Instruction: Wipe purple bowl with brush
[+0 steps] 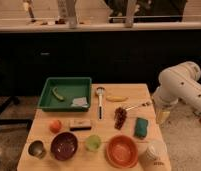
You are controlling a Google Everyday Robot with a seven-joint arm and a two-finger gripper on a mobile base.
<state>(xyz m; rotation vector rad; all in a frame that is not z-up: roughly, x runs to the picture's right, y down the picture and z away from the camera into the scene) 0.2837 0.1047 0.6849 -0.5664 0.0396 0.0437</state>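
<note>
The purple bowl (pixel 64 146) stands near the table's front left, glossy and dark, between a small metal cup (pixel 37 148) and a green cup (pixel 93 143). The brush (pixel 100 104) lies flat in the middle of the table, its round head toward the back and its handle pointing to the front. My gripper (pixel 162 116) hangs off the table's right edge at the end of the white arm (pixel 181 82), far from both bowl and brush. It is open and holds nothing.
A green tray (pixel 46 97) with a green item and a pale cloth sits at the back left. Around the table are a banana (pixel 116 98), grapes (pixel 120 117), a teal sponge (pixel 141 127), an orange bowl (pixel 122 151), a white cup (pixel 155 150), an orange fruit (pixel 55 125) and a small box (pixel 80 124).
</note>
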